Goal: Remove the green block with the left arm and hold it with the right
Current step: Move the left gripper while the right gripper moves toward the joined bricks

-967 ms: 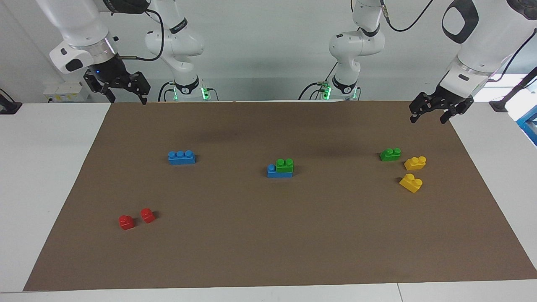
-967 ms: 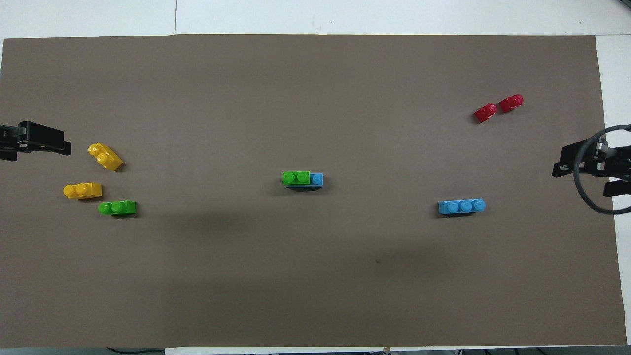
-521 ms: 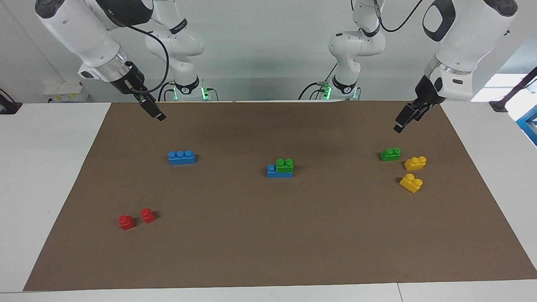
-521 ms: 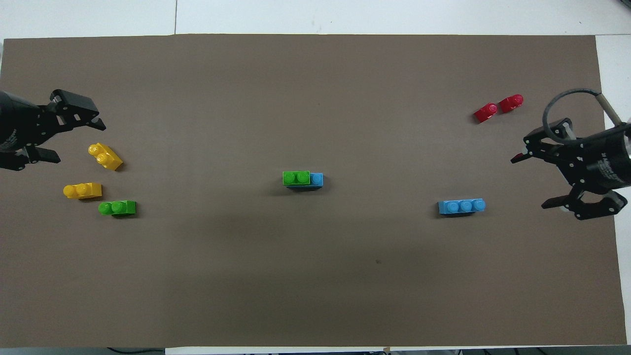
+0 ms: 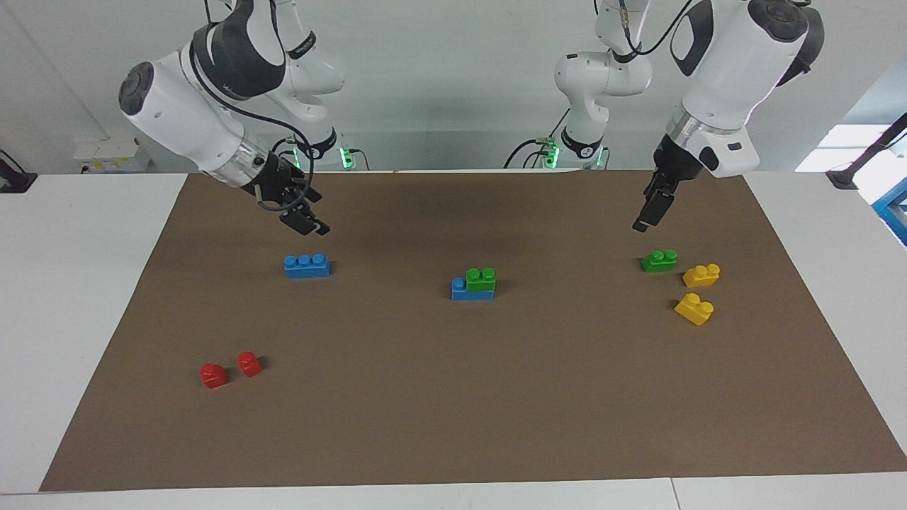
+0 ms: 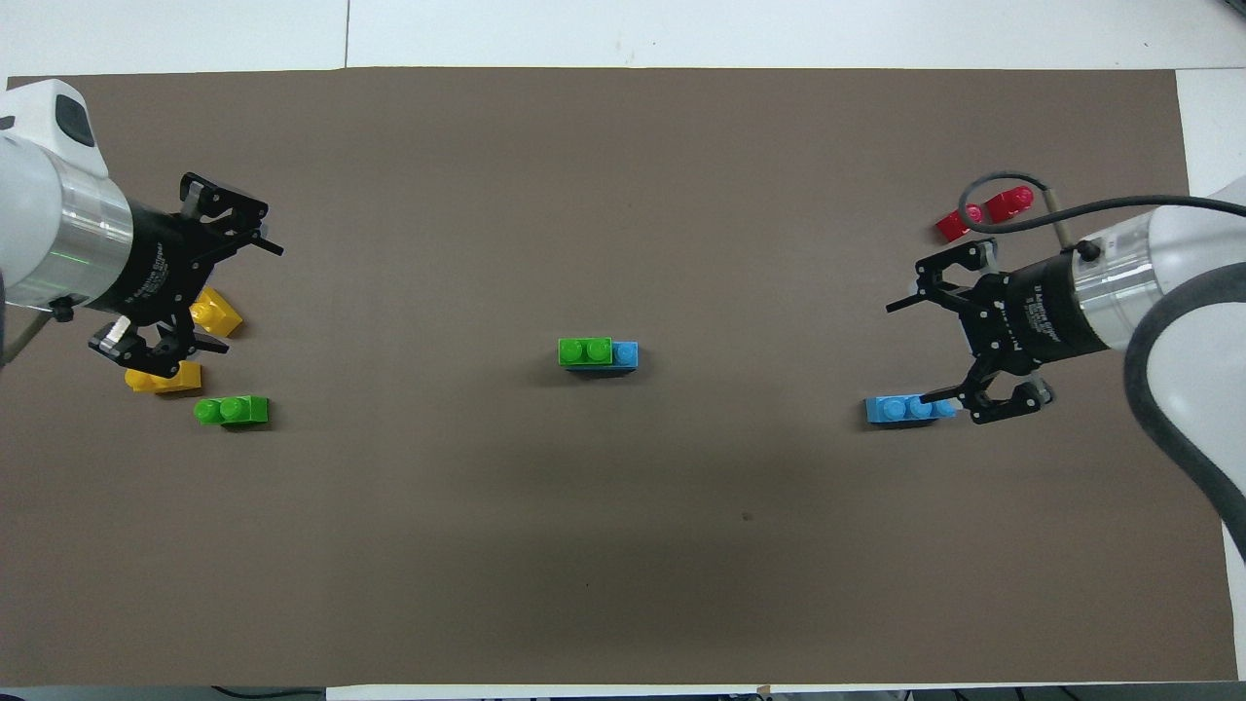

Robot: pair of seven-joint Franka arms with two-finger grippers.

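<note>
Sitting at the middle of the brown mat (image 5: 453, 397) on the desk, the small bright green two-stud plastic brick (image 5: 481, 279) is stacked on a blue plastic brick (image 5: 468, 291), untouched. The left gripper (image 6: 209, 282) hangs in the air with fingers spread wide and empty, over the two yellow bricks (image 5: 697, 292) and a second green brick (image 5: 659, 261). The right gripper (image 6: 930, 348) hangs above a lone blue three-stud brick (image 5: 306, 265), fingers likewise wide apart, holding nothing.
</note>
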